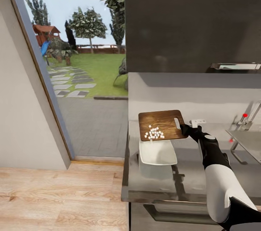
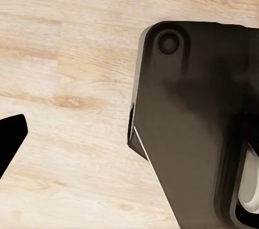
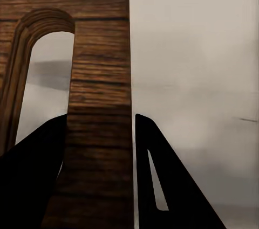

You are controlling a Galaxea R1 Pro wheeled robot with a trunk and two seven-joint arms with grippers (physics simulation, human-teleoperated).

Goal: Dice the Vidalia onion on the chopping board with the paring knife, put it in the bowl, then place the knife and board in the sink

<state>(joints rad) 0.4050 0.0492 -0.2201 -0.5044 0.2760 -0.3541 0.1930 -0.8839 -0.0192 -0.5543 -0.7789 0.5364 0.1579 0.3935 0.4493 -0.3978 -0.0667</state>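
Observation:
My right gripper [image 1: 185, 128] is shut on the handle end of the brown chopping board [image 1: 159, 124], holding it tilted in the air above the white bowl [image 1: 158, 153]. Several small white onion dice [image 1: 154, 133] lie near the board's lower edge, right over the bowl. The right wrist view looks along the gripper [image 3: 100, 121], whose two dark fingers clamp the board's edge [image 3: 100, 78] beside its slot hole. The bowl rests on the grey countertop [image 1: 188, 180]. The sink [image 1: 250, 140] lies at the far right. The paring knife is out of view. A dark fingertip [image 2: 9, 138] of my left gripper hangs over the wooden floor.
A chrome tap [image 1: 252, 113] with a red knob [image 1: 245, 115] stands behind the sink. A dark wall cabinet [image 1: 192, 20] hangs over the counter. Left of the counter's end is a wood floor [image 1: 54, 194] and a glass door to a garden. My dark base [image 2: 199, 132] sits below the left arm.

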